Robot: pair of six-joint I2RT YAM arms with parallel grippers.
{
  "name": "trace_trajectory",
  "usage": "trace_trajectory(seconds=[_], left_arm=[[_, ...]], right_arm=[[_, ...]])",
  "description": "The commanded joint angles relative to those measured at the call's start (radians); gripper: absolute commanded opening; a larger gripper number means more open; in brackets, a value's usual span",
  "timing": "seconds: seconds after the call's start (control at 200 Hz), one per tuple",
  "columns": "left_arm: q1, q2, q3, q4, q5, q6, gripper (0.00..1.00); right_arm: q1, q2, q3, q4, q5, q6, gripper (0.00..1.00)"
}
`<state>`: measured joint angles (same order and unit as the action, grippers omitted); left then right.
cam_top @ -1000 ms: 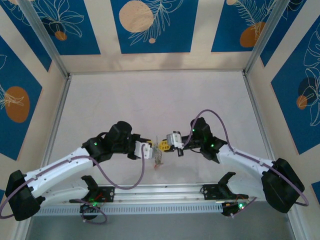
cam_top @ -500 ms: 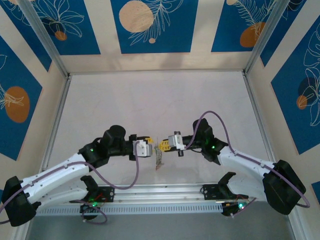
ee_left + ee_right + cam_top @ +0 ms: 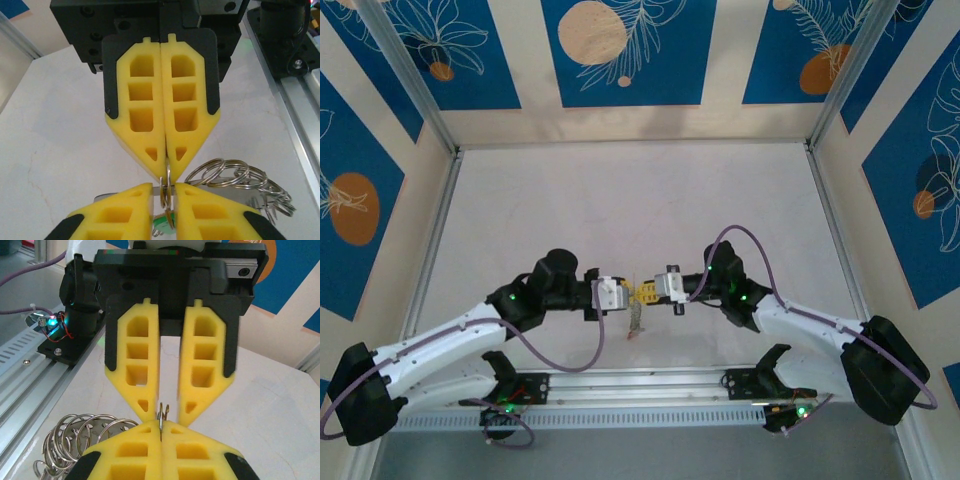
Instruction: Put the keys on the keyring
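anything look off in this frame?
Nothing broken or spilled. The right gripper is shut on a thin loop of the keyring, whose bunched loops trail off to one side. Thin metal loops sit between the parted fingers of the left gripper.

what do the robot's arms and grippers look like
Both arms have white links with black joints: the left arm, the right arm. A purple cable loops along each, and small green lights glow on the joints. The left gripper and right gripper have black bodies with yellow fingers, cut with square pockets and tapering to points.
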<state>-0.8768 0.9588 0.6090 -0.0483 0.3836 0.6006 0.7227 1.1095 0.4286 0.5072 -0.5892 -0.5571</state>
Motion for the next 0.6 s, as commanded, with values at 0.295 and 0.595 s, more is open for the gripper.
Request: trace_trajectory(seconds=[0.295, 0.595], left_arm=[[0.023, 0.021, 0.127, -0.241, -0.042, 0.118, 0.00], [0.010, 0.169, 0.401, -0.593, -0.133, 0.193, 0.00]], right_arm=[[-0.002, 0.032, 0.031, -0.037, 0.066, 0.020, 0.09], [0.020, 0.051, 0.060, -0.100, 0.192, 0.032, 0.27]])
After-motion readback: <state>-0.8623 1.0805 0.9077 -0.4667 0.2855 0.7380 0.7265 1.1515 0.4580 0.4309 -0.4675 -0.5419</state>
